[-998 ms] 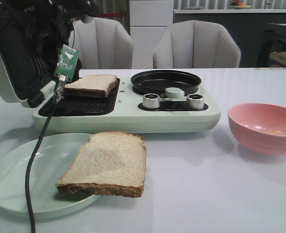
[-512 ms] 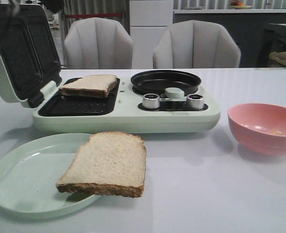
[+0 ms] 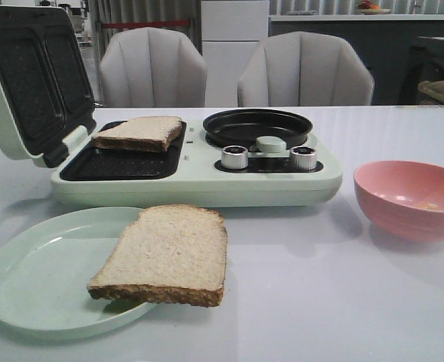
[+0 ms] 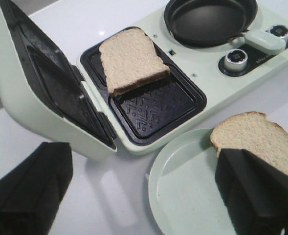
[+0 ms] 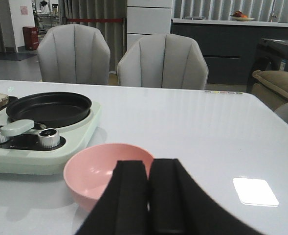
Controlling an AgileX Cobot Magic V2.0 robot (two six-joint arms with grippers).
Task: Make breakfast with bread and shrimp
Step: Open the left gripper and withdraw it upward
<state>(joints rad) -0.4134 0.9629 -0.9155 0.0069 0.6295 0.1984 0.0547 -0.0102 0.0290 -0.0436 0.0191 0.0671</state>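
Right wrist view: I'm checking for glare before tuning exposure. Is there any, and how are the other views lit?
Right wrist view: a bright square glare patch on the table, right of the pink bowl. Front view: soft even light, faint shadows under the bread. Left wrist view: sharp, only small highlights on the table.

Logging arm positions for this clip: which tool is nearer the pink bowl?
Right. The right tool, fingers together, hovers back from the pink bowl, pointing toward it. The left tool, spread open, is over the green plate and sandwich maker instead.
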